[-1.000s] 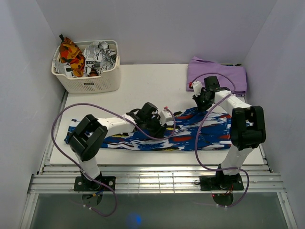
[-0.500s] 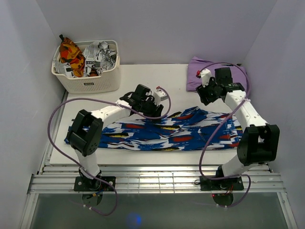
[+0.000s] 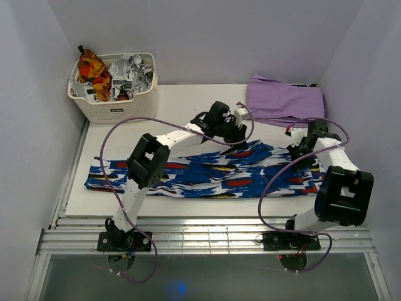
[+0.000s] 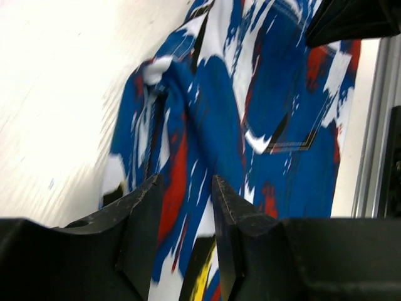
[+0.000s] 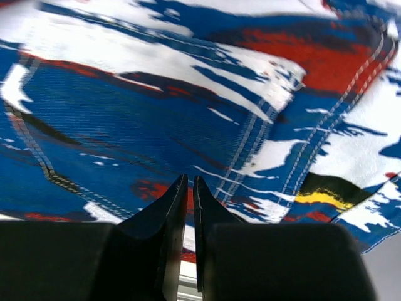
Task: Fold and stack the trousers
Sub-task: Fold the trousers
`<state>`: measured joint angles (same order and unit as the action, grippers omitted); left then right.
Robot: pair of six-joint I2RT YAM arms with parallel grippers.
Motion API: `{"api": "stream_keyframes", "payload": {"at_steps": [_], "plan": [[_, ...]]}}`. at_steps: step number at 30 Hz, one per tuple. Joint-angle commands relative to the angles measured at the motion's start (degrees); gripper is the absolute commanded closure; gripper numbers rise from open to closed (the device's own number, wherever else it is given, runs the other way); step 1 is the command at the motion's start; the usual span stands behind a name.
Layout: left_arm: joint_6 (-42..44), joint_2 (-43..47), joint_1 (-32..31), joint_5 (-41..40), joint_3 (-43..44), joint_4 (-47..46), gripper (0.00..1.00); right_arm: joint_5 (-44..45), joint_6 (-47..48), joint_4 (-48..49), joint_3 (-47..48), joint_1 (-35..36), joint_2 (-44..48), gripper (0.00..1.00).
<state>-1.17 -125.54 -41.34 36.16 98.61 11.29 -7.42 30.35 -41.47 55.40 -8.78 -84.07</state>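
I see the long blue cloth trousers with white, red and black streaks [image 3: 207, 175] lying spread across the white worktop [image 3: 182, 103]. My left gripper [image 4: 185, 188] is narrowly parted over them, and my right gripper [image 5: 190, 183] has its fingers pressed together.

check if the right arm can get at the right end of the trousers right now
Probably yes: the right end effector sits just over the trousers with nothing between them, though its jaws look shut.
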Motion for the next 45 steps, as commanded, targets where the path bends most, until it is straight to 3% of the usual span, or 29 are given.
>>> {"api": "stream_keyframes", "payload": {"at_steps": [1, 10, 13, 14, 18, 26, 27, 28, 32, 35, 38, 39, 42, 45], "plan": [[-6.7, -4.6, -1.6, 2.3, 5.7, -5.3, 0.53, 0.5, 0.3, -0.8, 0.8, -2.8, -2.1, 0.86], [-11.4, -13.2, -2.8, 1.5, 12.0, -8.9, 0.53, 2.5, 3.3, -0.5, -1.8, -3.3, -2.9, 0.86], [-11.0, -13.8, -2.8, 0.6, 12.2, -9.0, 0.72, 3.1, 3.6, -0.1, -2.5, -3.3, -4.1, 0.86], [-11.0, -13.5, -2.3, -0.9, 11.8, -9.2, 0.83, 3.7, 3.8, 0.2, -2.7, -3.2, -4.3, 0.86], [-12.7, -10.8, 0.2, -6.8, 7.6, -12.9, 1.00, 9.2, 5.4, 2.3, -4.9, -3.3, -5.5, 0.86], [-12.5, -12.0, 5.0, -10.2, 8.8, -14.7, 1.00, 12.8, 8.1, 5.5, -9.7, -3.3, -5.8, 0.87], [-12.0, -12.6, 5.0, -9.2, 10.1, -13.9, 0.93, 12.4, 8.1, 5.2, -9.7, -3.3, -5.7, 0.87], [-10.9, -13.6, 5.0, -7.4, 12.3, -12.2, 0.67, 11.8, 8.1, 4.7, -9.3, -3.3, -5.6, 0.87], [-8.9, -10.5, 6.1, -5.8, 13.5, -8.4, 0.38, 4.8, 7.9, 0.9, -5.5, -3.1, -4.4, 0.84], [-6.0, -4.9, 9.3, -2.2, 13.2, 0.7, 0.37, -3.7, 8.7, -5.1, 1.4, -2.7, -3.6, 0.76], [-1.0, 0.9, 14.2, 3.5, 9.3, 12.0, 0.37, -11.7, 9.3, -10.5, 8.5, -2.2, -3.0, 0.61], [4.1, 4.6, 15.3, 4.9, 6.0, 15.0, 0.37, -14.0, 8.9, -11.0, 9.6, -1.9, -2.8, 0.44], [12.6, 13.1, 20.3, 5.0, -3.4, 25.7, 0.37, -15.8, 7.8, -12.0, 11.7, 1.6, -3.2, 0.23], [15.4, 20.2, 25.3, 7.4, -15.3, 30.1, 0.38, -19.7, 5.7, -10.9, 11.2, 4.4, -3.9, 0.18]]}}
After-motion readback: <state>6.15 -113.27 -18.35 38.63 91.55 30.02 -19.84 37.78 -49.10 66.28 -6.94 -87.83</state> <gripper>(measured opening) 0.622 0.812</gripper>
